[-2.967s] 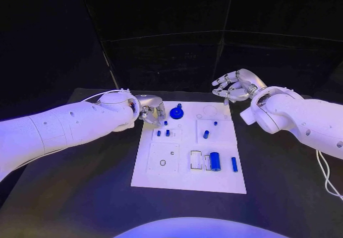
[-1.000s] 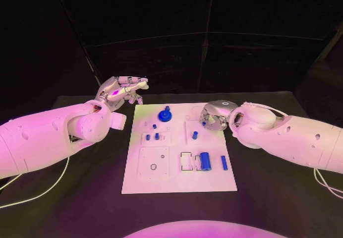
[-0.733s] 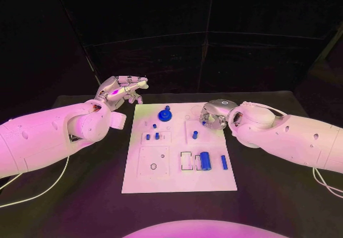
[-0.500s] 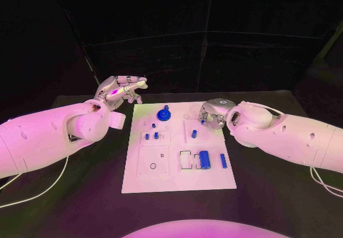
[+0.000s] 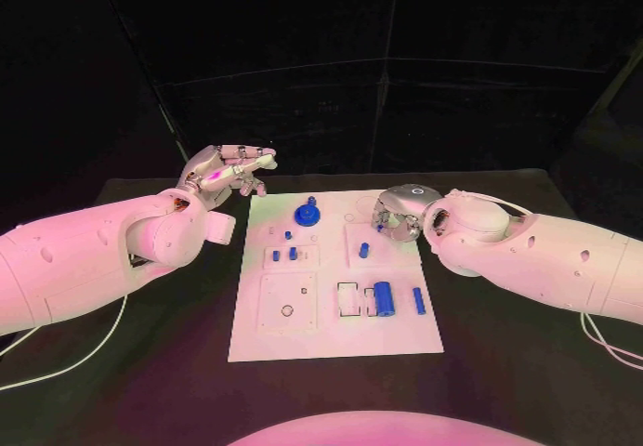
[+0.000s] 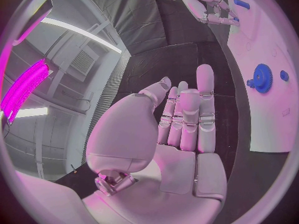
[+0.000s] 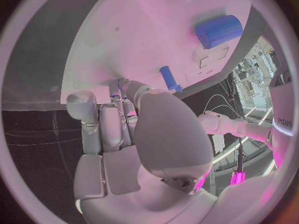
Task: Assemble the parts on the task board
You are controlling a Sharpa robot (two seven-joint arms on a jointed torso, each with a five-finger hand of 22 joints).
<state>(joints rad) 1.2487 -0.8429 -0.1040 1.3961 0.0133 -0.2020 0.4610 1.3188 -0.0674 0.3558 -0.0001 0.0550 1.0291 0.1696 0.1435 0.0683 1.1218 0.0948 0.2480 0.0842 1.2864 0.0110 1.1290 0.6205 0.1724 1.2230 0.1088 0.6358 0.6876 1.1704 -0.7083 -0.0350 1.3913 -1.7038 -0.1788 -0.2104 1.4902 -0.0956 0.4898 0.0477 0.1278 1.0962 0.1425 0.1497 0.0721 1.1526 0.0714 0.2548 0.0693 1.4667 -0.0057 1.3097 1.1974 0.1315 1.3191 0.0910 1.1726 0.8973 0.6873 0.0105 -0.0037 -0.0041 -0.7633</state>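
Note:
The white task board (image 5: 335,327) lies in the middle of the black table. On it I see a blue gear (image 5: 307,216), three small blue pegs (image 5: 284,253), a lone blue peg (image 5: 363,250), a thick blue cylinder (image 5: 384,299) and a thin blue peg (image 5: 417,300). My right hand (image 5: 398,215) is low over the board's far right part, fingers curled down at a small blue part; the grip itself is hidden. The right wrist view shows those fingertips (image 7: 118,92) at the board, with the cylinder (image 7: 218,31) beyond. My left hand (image 5: 228,169) is raised beyond the board's far left corner, empty, fingers straight (image 6: 187,114).
Flat rectangular outlines lie beside the thick cylinder. Black table surface (image 5: 148,372) surrounds the board on all sides. A white cable (image 5: 67,367) trails from my left arm at the table's left.
Three seconds ago my left hand was at the board's far left and my right hand was raised; they have swapped. Within the last second my right hand shifted only slightly.

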